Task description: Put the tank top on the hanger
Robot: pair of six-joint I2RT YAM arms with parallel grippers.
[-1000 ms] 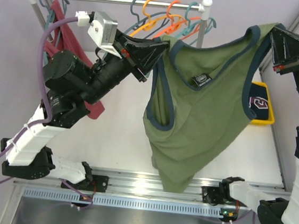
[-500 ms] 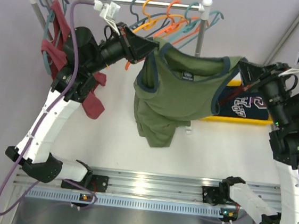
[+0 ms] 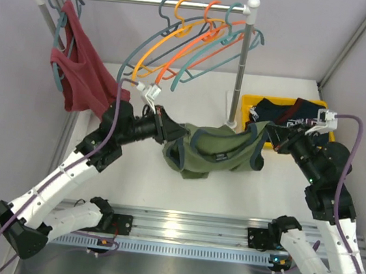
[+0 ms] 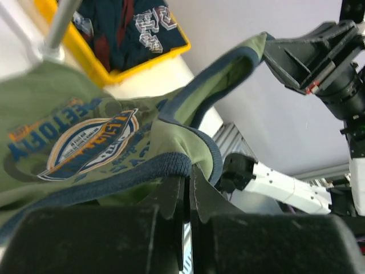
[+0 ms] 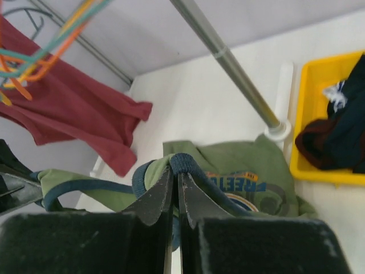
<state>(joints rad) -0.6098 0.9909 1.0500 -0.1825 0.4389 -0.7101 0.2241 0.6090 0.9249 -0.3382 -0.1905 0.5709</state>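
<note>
The olive-green tank top [image 3: 217, 150] hangs bunched just above the table, stretched between both grippers. My left gripper [image 3: 173, 135] is shut on its left strap, and the dark trim folds over the fingertips in the left wrist view [image 4: 187, 177]. The right gripper [image 3: 271, 134] is shut on the other strap, pinching the navy trim [image 5: 175, 171]. The orange-white chest print [image 4: 85, 142] faces the left wrist camera. The blue-grey hanger [image 3: 161, 9] hangs by its hook on the rail at the back, apart from the top and from both grippers.
A red tank top [image 3: 79, 67] hangs at the rail's left end. Orange and teal hangers [image 3: 210, 32] crowd the rail's right half. The rail's upright post [image 3: 243, 65] stands just behind the green top. A yellow bin [image 3: 249, 103] with a navy garment [image 3: 284, 111] sits at right.
Both arms have come almost straight down. The tank top, first spread high near the hangers, now sags low and bunched between the grippers.
</note>
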